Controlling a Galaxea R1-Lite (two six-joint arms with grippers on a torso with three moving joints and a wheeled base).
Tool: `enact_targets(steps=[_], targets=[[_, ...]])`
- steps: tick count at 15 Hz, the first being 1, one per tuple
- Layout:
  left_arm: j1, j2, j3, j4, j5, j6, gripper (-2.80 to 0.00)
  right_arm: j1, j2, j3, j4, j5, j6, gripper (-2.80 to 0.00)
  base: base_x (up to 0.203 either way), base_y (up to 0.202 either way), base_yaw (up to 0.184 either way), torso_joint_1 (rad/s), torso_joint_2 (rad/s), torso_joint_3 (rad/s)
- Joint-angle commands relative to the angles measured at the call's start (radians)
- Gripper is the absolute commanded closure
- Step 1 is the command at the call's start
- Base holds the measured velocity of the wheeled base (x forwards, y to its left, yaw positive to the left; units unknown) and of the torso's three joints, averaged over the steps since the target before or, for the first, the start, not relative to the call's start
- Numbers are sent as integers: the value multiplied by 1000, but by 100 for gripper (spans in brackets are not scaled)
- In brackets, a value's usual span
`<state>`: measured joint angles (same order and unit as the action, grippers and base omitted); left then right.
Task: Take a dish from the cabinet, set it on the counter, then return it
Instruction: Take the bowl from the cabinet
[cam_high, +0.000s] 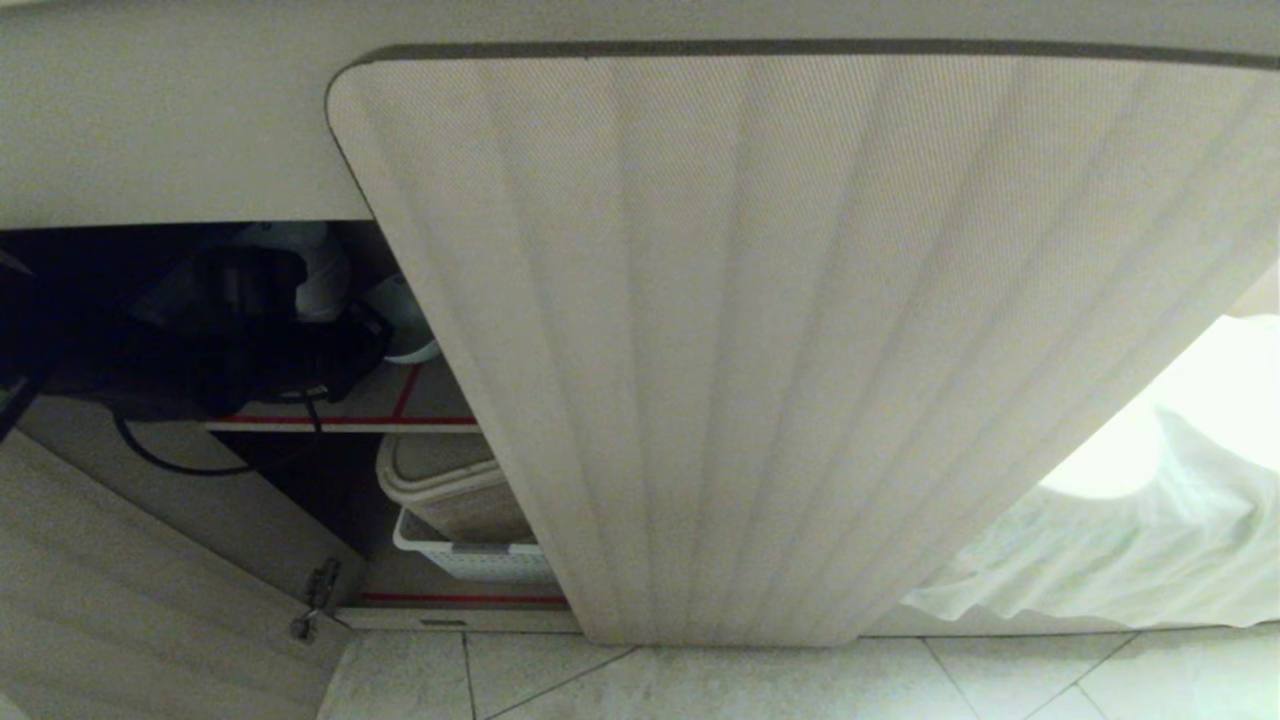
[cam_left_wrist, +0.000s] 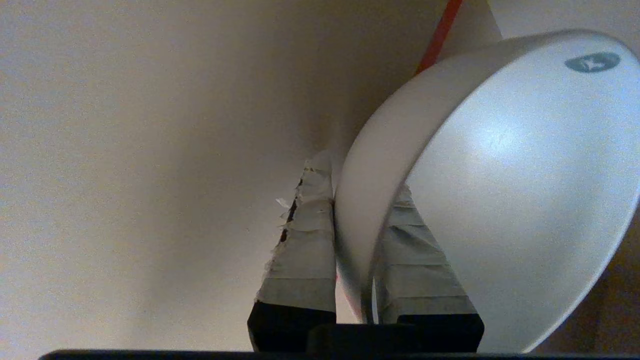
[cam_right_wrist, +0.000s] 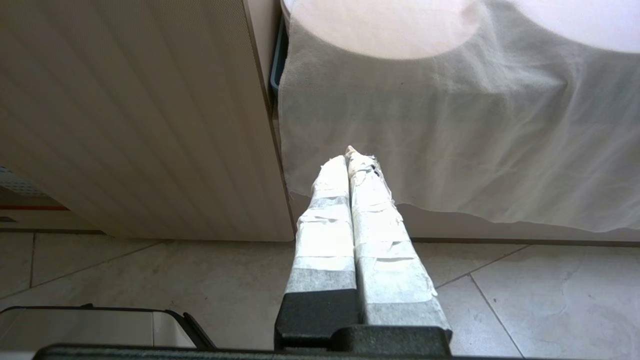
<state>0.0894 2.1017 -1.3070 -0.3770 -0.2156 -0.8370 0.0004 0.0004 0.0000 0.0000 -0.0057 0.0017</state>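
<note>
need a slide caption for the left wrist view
Left hand pinching the rim of the white dish, one finger inside and one outside, with a strip of red tape beyond.

Head camera: low, close, faces cabinet (cam_high: 430, 330) front; ribbed door (cam_high: 800, 340) fills most of frame, floor tiles (cam_high: 700, 680) at bottom edge. Left wrist camera: inside cabinet, very near white bowl (cam_left_wrist: 510, 200). Right wrist camera: outside, near floor. Shared by head and right wrist: ribbed door, white cloth (cam_high: 1120, 560), tiles.
</note>
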Motion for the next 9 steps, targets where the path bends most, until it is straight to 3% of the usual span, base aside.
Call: enact_targets(steps=[1,9], targets=[[1,-35,3,-6,-4,-7,0,1,0,0,0,0,0,0,0,0,0,0,0,0],[1,-112,54,72,-21,-13,0,0,0,0,0,0,0,0,0,0,0,0,0,0]])
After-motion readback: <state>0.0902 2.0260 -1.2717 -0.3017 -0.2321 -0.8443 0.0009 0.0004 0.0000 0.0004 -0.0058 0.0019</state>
